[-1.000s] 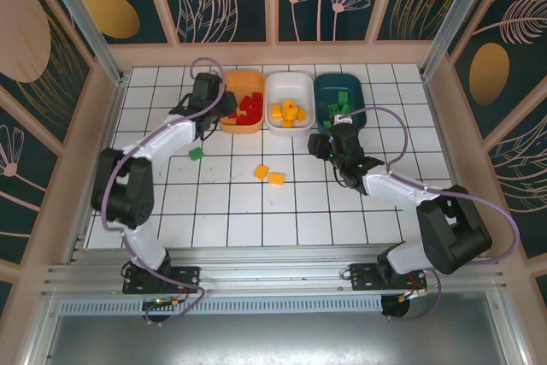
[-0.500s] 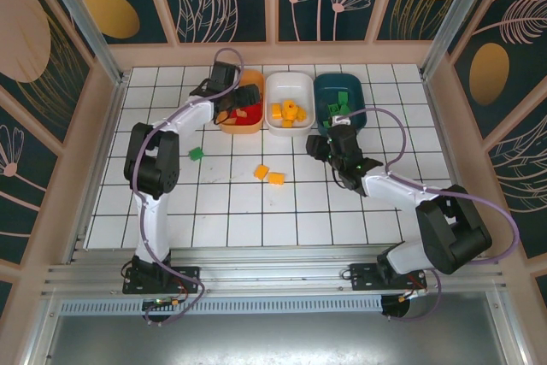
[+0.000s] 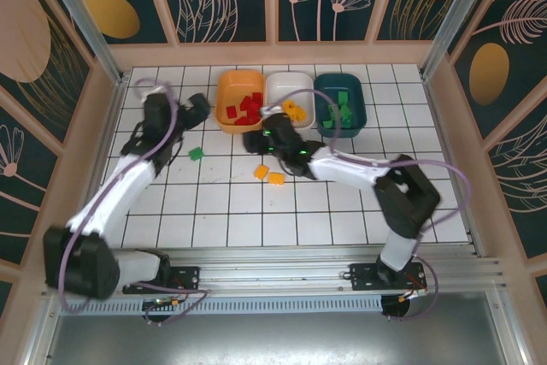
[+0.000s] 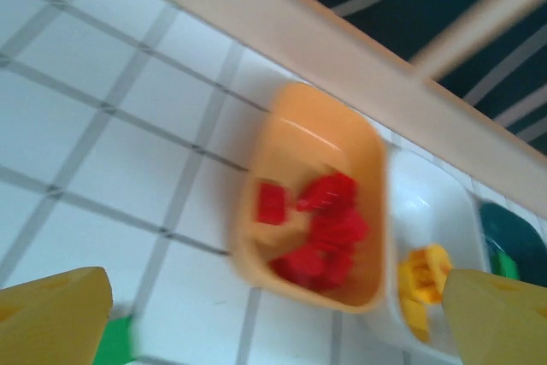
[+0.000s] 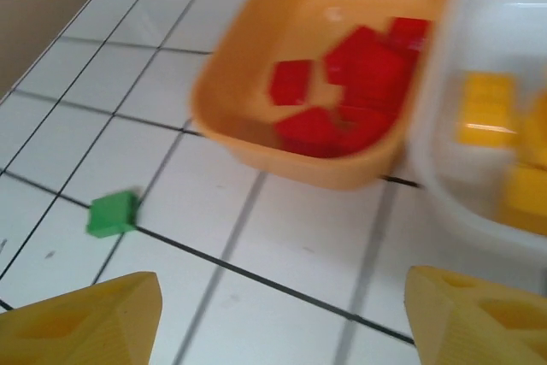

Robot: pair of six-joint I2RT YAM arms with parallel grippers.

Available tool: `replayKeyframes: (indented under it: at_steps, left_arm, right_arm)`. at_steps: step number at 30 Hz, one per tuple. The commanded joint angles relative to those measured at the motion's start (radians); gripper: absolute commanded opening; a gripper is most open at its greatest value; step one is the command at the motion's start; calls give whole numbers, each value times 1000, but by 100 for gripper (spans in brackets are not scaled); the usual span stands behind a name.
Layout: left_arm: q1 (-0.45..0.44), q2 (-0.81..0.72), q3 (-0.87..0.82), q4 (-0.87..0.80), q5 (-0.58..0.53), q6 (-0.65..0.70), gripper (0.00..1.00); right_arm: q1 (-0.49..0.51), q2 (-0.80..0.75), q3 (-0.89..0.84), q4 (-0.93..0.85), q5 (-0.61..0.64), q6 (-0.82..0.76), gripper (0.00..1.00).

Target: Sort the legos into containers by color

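Three containers stand in a row at the back: an orange bin (image 3: 232,87) with red legos (image 3: 248,108), a white bin (image 3: 289,85) with yellow ones (image 3: 296,111), and a dark teal bin (image 3: 359,107) with green ones (image 3: 339,108). On the tiles lie a green lego (image 3: 196,154) and two orange legos (image 3: 261,172) (image 3: 276,179). My left gripper (image 3: 195,108) hangs open and empty just left of the orange bin (image 4: 359,151). My right gripper (image 3: 256,141) is open and empty over the tiles in front of the orange bin (image 5: 256,66), with the green lego (image 5: 111,214) to its left.
The tiled floor is walled by a wooden frame (image 3: 273,53) close behind the bins. The right arm's forearm (image 3: 350,168) stretches across the middle, just behind the two orange legos. Open tiles lie along the near and left parts.
My left gripper drew back from over the orange bin to its left side and opened. My right arm swung left from the teal bin to in front of the orange bin, jaws widening.
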Motion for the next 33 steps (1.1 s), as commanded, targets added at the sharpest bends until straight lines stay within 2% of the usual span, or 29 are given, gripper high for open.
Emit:
replayKeyframes:
  at_steps: [1, 5, 9, 15, 19, 23, 29, 33]
  left_arm:
    - [88, -142, -167, -118, -100, -100, 99]
    - [117, -332, -217, -280, -164, -73, 99]
    - [119, -404, -223, -340, -140, -58, 99]
    - [120, -378, -204, -310, -73, -52, 99]
    - [119, -369, -205, -279, -44, -54, 98]
    - [120, -356, -210, -255, -19, -64, 99]
    - [119, -340, -198, -238, -5, -67, 98]
    - [120, -330, -195, -221, 5, -68, 98]
  right_arm:
    - [95, 203, 248, -161, 73, -69, 79]
    - [162, 449, 556, -279, 104, -104, 86]
    - [170, 636, 788, -361, 60, -113, 87]
    - [163, 796, 971, -410, 69, -119, 89]
    - [147, 849, 1001, -409, 62, -94, 88]
    - [134, 884, 1010, -388, 44, -75, 76]
    - [140, 865, 992, -379, 46, -70, 45]
    - [147, 788, 896, -317, 58, -72, 39]
